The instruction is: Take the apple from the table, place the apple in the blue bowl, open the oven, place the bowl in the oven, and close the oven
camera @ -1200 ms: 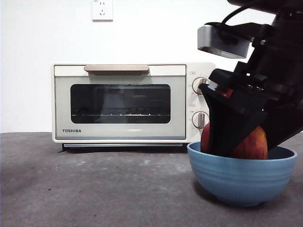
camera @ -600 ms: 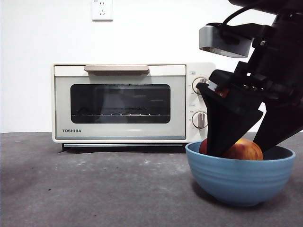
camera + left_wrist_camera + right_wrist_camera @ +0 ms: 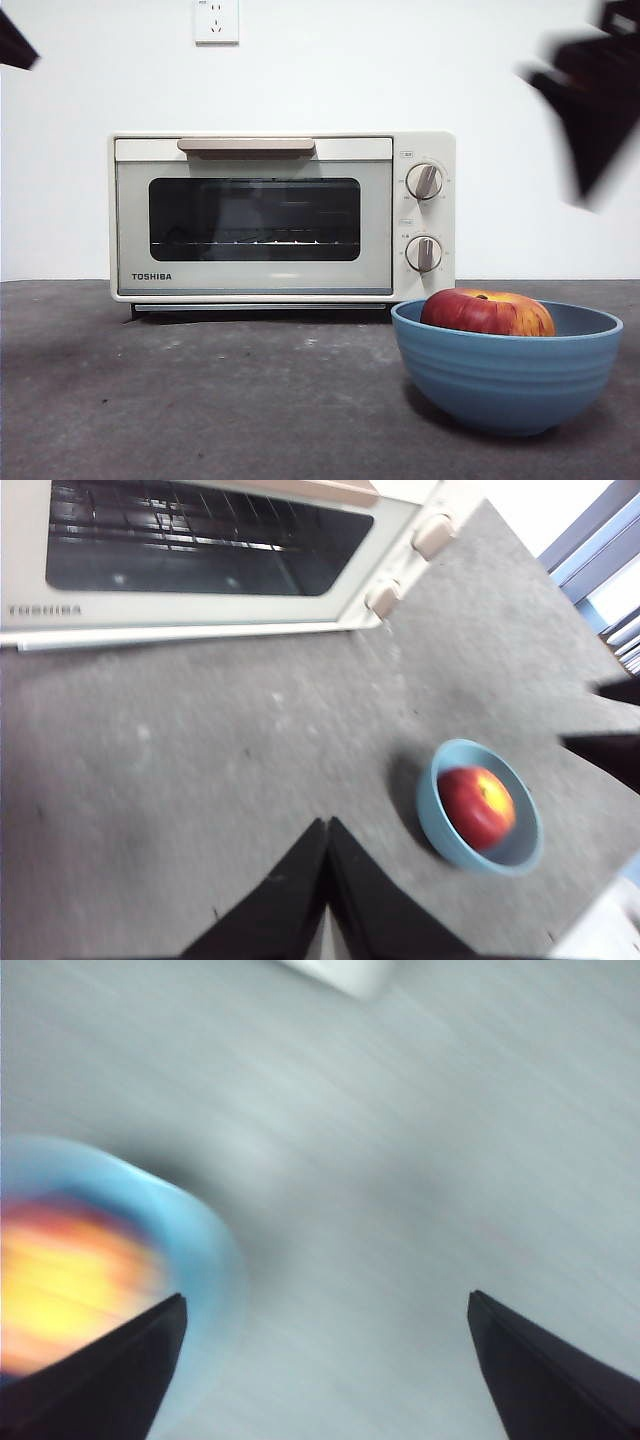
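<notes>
Apple [image 3: 487, 312] resting in the blue bowl [image 3: 505, 375] just beside the shut oven [image 3: 282, 217]; right gripper [image 3: 325, 1360] jaws wide, left gripper [image 3: 327, 880] jaws closed; risk of dragging the oven when pulling its handle.

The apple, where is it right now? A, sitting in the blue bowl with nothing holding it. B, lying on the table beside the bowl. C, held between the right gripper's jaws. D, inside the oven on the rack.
A: the apple rests in the blue bowl, and the right gripper has its jaws wide apart, holding nothing.
</notes>
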### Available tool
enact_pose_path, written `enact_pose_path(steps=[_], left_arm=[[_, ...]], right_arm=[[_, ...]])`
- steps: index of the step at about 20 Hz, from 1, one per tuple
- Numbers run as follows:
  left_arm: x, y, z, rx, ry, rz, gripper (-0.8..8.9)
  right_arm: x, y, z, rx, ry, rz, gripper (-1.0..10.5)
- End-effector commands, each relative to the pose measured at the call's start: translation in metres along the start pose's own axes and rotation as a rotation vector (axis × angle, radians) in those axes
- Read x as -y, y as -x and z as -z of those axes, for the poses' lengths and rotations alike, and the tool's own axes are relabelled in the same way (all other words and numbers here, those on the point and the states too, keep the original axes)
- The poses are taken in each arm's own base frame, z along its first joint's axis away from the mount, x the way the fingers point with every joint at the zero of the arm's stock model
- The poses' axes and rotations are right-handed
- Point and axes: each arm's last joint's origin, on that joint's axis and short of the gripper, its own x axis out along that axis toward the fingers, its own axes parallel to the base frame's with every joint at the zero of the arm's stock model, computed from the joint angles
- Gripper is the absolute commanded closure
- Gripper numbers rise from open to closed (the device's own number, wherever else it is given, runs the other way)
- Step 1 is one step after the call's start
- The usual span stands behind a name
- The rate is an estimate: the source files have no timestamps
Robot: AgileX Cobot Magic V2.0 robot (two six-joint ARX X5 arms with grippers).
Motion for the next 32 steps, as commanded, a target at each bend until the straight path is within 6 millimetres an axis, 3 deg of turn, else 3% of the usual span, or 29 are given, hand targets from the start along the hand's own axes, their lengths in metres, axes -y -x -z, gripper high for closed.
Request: enact_pose_path(steps=[1, 9, 16, 24, 32], left_arm=[[0.001, -0.010, -0.022, 0.036, -0.031, -0.007, 8.06], [0.000, -0.068, -0.093, 0.051, -0.146, -0.035, 8.06], [-0.004, -0.122, -0.131, 0.033, -0.222, -0.063, 8.06], [-0.014, -0.175, -0.119, -0.067, -0.279, -0.132, 8.06], [-0.019, -0.191, -0.103, -0.186, -0.255, -0.138, 8.06]], right_arm=[[0.012, -0.004, 0.005, -0.091, -0.011, 0.067, 5.0], [0.027, -0.014, 0.007, -0.200, -0.160, -0.244, 5.0], [0.029, -0.015, 0.005, -0.206, -0.183, -0.398, 5.0], [0.034, -0.017, 0.003, -0.184, -0.196, -0.399, 5.0], [0.034, -0.017, 0.003, -0.177, -0.183, -0.401, 5.0]])
